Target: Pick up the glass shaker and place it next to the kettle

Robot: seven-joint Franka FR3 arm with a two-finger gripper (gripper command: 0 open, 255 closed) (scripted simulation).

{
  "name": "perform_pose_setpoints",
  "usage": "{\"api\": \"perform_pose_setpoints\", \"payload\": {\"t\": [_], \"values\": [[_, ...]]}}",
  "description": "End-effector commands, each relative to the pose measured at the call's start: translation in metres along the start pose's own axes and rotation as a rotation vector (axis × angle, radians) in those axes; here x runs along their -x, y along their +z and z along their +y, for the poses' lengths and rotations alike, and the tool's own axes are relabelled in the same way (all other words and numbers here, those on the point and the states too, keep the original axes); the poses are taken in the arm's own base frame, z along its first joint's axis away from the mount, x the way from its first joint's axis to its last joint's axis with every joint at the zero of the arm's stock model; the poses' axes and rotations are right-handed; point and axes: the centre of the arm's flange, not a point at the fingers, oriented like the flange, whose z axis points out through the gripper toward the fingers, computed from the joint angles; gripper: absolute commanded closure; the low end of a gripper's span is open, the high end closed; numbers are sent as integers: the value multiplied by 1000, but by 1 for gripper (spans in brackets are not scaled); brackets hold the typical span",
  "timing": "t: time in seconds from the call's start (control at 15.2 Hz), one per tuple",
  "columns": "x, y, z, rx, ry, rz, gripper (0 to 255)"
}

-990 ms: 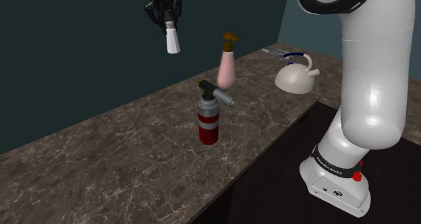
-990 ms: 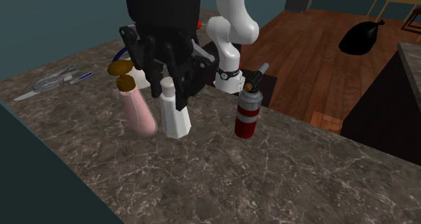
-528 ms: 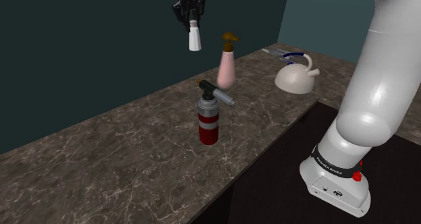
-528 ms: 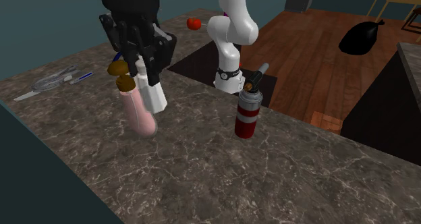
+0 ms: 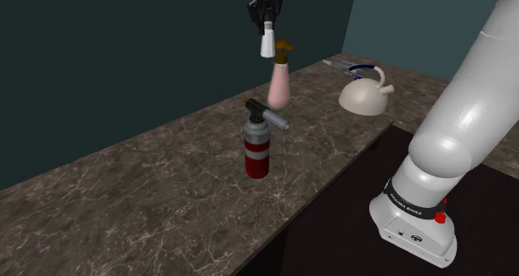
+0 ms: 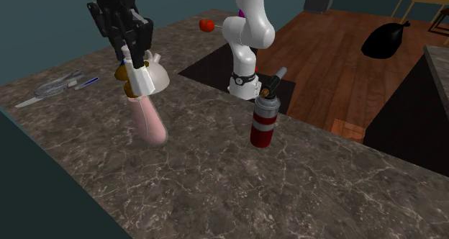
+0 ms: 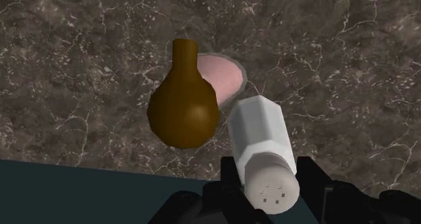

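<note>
1. White shaker point(image 5: 268, 43), faceted with a perforated cap, hangs in the air well above the counter point(image 5: 125, 208).
2. Black gripper point(image 5: 267, 22) pinches it at the cap end, one finger on each side, with the base pointing down and slightly tilted.
3. The shaker hangs just above and beside the brown pump top of a pink bottle point(image 5: 279, 87); whether they touch cannot be told.
4. The white kettle point(image 5: 364, 98) sits on the dark marbled counter, well apart from the shaker, toward the shoulder view's right.
5. A red-and-grey torch canister point(image 5: 258, 145) stands upright near the pink bottle, closer to the counter's front edge.
</note>
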Motion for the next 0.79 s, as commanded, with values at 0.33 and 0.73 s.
{"api": "perform_pose_setpoints", "payload": {"t": [0.33,0.73], "values": [[31,9,85,0,-2,0,255],[56,17,160,0,-2,0,255]]}}
